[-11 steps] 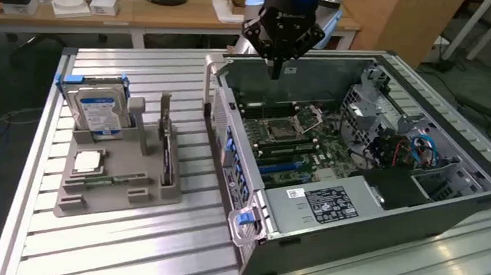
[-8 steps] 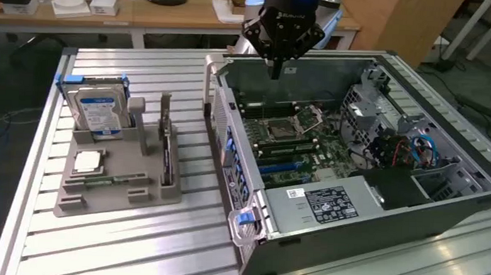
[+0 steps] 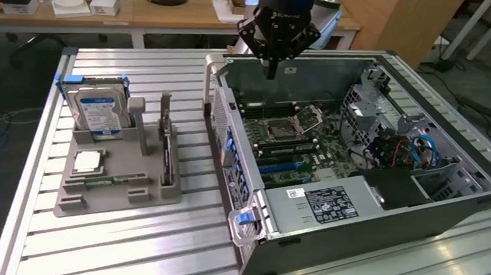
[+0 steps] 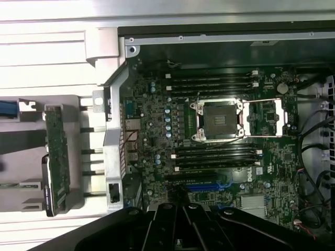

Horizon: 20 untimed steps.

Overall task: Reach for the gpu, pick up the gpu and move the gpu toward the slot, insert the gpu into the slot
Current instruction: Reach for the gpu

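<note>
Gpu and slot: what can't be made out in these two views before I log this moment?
- gpu, exterior view: it stands edge-on in the grey holder, so both faces are hidden.
- gpu, wrist view: the green back shows; the black face is turned away.
- slot, wrist view: the board beside it is covered by the gripper.
- slot, exterior view: too small to tell whether its opening is clear.
</note>
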Each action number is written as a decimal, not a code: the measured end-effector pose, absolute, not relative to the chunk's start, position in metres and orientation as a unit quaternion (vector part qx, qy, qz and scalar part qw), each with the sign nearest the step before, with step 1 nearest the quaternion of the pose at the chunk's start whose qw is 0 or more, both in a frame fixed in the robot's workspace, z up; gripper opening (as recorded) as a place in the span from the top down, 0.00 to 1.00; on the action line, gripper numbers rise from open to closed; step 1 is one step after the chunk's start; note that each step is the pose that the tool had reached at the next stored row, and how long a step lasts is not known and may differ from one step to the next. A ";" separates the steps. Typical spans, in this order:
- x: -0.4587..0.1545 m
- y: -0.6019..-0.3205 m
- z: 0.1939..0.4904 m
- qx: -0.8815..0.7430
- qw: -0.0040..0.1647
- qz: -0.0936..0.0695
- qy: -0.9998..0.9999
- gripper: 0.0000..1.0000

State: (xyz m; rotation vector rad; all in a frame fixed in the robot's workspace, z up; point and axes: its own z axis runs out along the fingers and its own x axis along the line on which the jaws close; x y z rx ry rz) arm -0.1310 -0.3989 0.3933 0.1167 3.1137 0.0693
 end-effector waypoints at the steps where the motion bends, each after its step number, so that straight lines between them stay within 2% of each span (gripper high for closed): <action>1: -0.133 -0.399 0.393 0.037 0.012 0.022 0.999 0.90; 20: -0.165 -0.399 0.393 0.037 0.012 0.022 0.999 0.90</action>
